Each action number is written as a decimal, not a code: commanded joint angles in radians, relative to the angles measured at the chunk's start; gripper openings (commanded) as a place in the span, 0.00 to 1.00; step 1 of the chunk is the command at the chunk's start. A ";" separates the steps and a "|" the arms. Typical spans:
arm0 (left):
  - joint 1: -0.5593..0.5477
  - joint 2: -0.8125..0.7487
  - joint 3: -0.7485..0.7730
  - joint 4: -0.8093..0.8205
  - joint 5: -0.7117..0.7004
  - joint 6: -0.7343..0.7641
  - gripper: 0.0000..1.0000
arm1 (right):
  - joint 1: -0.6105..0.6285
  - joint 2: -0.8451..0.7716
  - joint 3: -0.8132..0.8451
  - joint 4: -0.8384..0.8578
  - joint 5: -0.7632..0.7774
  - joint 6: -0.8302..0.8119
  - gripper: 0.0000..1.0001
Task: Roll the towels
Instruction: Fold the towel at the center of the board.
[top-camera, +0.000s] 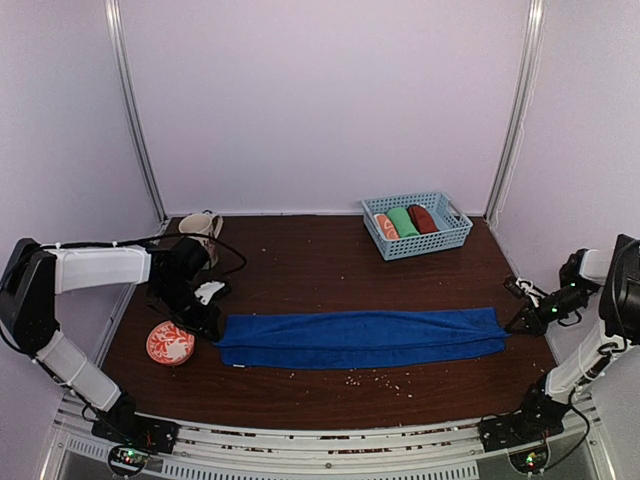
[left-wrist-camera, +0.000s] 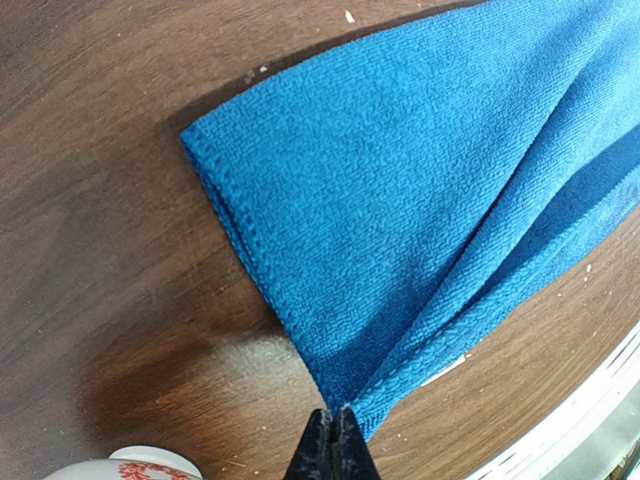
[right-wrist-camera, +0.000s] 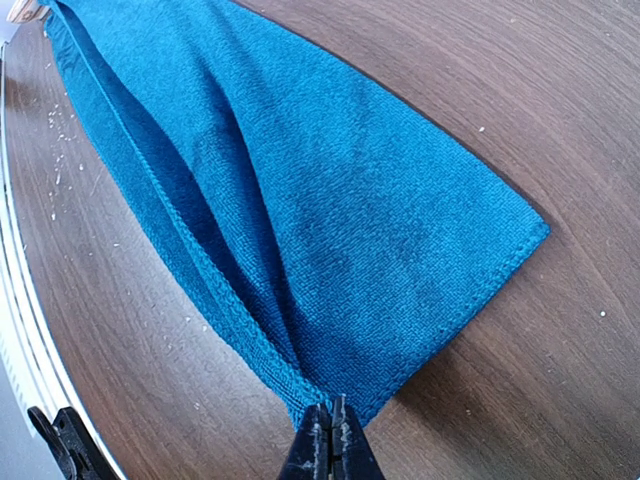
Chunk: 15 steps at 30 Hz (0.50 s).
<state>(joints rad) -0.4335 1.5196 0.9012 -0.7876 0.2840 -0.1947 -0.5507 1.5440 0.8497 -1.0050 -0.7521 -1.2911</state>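
Top external: blue towel (top-camera: 360, 338) flat across worktop (top-camera: 300, 270), left claw (top-camera: 215, 333) and right claw (top-camera: 511, 327) pinching its near corners, basket (top-camera: 432, 243) well apart.

Pale lilac walls (top-camera: 320, 100) enclose a dark wooden table (top-camera: 300, 262).

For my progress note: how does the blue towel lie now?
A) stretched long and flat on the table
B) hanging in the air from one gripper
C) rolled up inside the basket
A: the blue towel lies stretched flat on the table, with the left gripper and the right gripper each shut on a near corner.
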 joint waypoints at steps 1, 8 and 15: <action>0.005 -0.035 -0.011 -0.021 -0.004 -0.011 0.00 | -0.010 0.010 0.030 -0.063 -0.005 -0.051 0.00; -0.001 -0.076 -0.040 -0.024 0.023 -0.027 0.00 | -0.019 -0.022 -0.010 -0.087 0.023 -0.099 0.00; -0.001 -0.097 -0.065 -0.026 0.019 -0.034 0.00 | -0.039 -0.051 -0.031 -0.096 0.025 -0.113 0.00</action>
<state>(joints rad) -0.4339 1.4414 0.8528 -0.7963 0.2958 -0.2161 -0.5690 1.5333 0.8272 -1.0740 -0.7399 -1.3720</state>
